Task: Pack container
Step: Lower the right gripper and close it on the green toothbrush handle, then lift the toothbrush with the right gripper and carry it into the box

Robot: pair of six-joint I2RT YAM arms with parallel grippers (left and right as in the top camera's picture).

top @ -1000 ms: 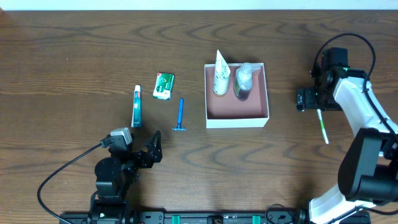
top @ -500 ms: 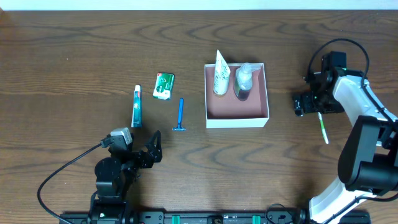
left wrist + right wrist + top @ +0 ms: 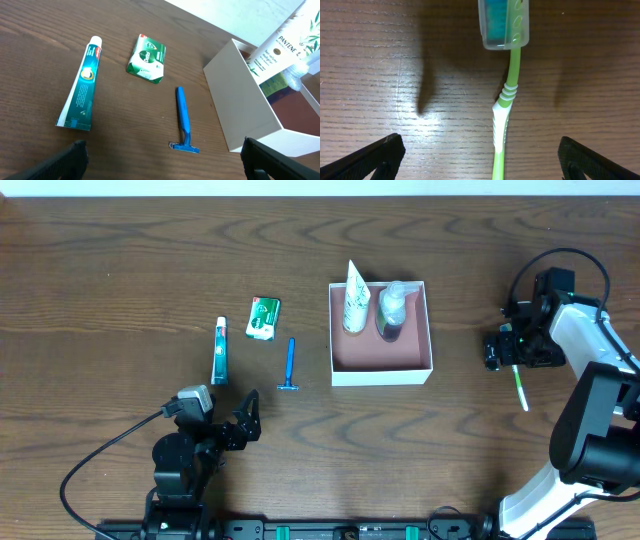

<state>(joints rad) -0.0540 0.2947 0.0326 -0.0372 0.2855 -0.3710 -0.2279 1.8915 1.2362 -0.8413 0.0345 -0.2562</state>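
Matt white cardboard container (image 3: pixel 381 369) on wood-grain table (image 3: pixel 120 270)

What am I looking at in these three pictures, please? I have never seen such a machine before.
These are two robot arms at a wooden table. One picture looks down from above. The other two come from a small camera on each wrist, so the dark tips at their lower corners are that gripper's own fingers. The left gripper and the right gripper are both open and hold nothing. On the table lie a toothpaste tube, a green packet, a blue razor and, under the right gripper, a green toothbrush. The white container already holds a Pantene tube and a clear bottle.
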